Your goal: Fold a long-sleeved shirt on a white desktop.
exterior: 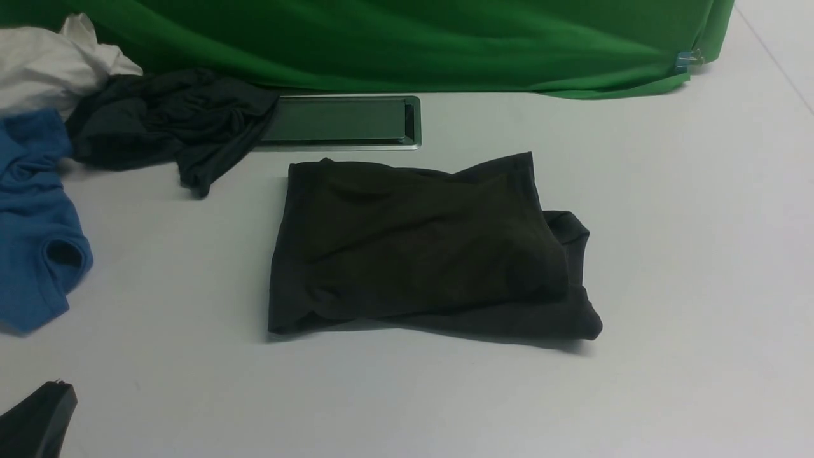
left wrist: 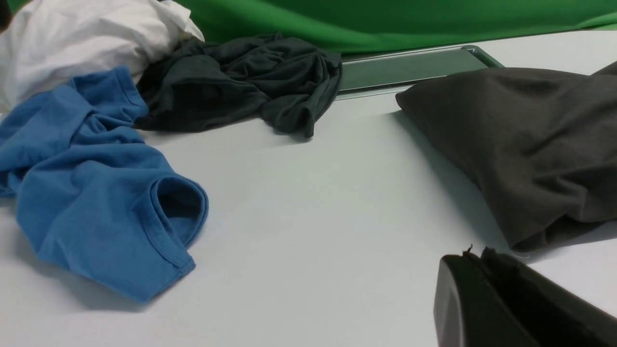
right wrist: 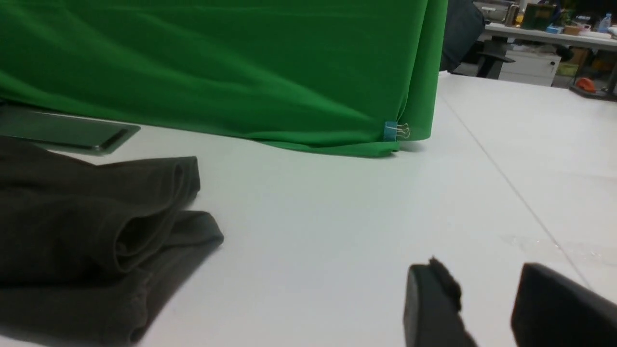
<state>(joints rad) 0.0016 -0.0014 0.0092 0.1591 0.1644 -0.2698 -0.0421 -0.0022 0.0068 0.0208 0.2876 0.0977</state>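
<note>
The long-sleeved shirt lies folded into a rough dark rectangle in the middle of the white desktop; a lower layer sticks out at its right edge. In the left wrist view the shirt is close beside my left gripper, which is shut with nothing in it; its tip shows at the front view's bottom left corner. In the right wrist view the shirt lies well away from my right gripper, whose jaws stand apart over bare desktop, empty.
A charcoal-grey garment, a blue garment and a white cloth are heaped at the far left. The grey cable hatch sits behind the shirt. A green backdrop closes the back edge.
</note>
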